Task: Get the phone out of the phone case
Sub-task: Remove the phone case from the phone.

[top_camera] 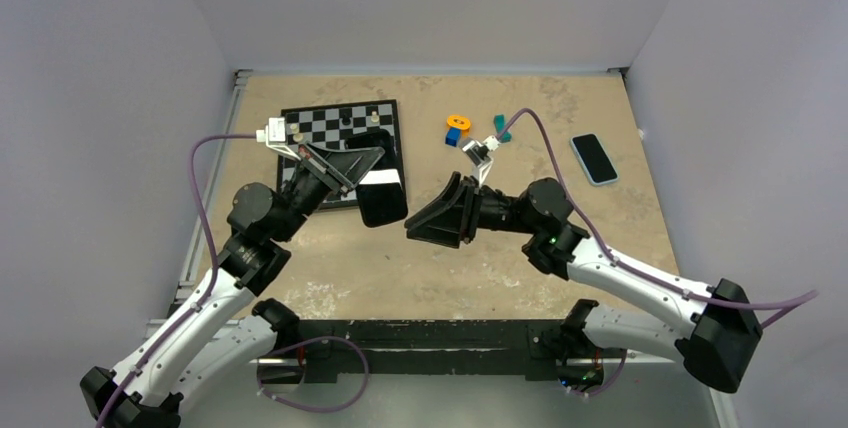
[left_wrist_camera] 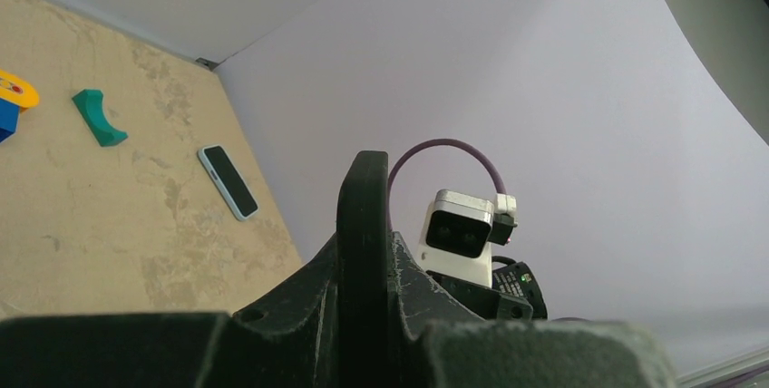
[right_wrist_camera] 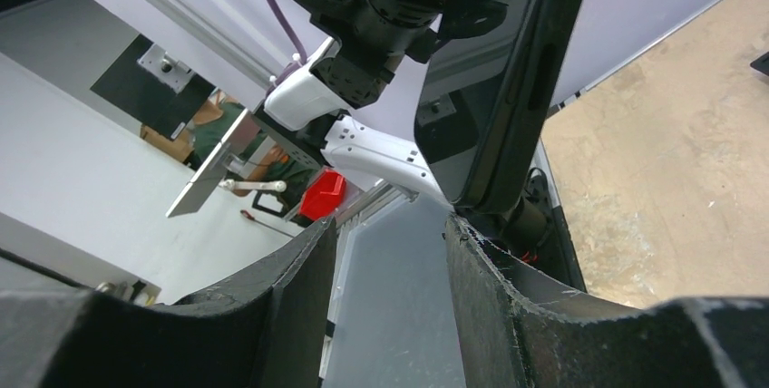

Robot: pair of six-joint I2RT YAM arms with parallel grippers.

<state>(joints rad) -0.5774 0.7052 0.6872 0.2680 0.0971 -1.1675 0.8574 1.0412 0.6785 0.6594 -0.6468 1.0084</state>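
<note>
A black phone in its black case [top_camera: 384, 203], with a white band across it, hangs in the air by the chessboard. My left gripper [top_camera: 358, 162] is shut on it. In the left wrist view the phone [left_wrist_camera: 363, 198] stands edge-on between the shut jaws of that gripper [left_wrist_camera: 363, 259]. My right gripper [top_camera: 438, 214] is open, just right of the phone and pointing at it. In the right wrist view the phone [right_wrist_camera: 494, 89] hangs just beyond the right fingertip [right_wrist_camera: 472, 243], outside the gap of the open gripper [right_wrist_camera: 390, 234].
A chessboard [top_camera: 335, 128] lies at the back left under the left gripper. A second phone in a light blue case [top_camera: 594, 158] lies at the back right and shows in the left wrist view [left_wrist_camera: 228, 181]. Orange [top_camera: 458, 122], blue [top_camera: 453, 136] and teal [top_camera: 501, 126] blocks lie mid-back.
</note>
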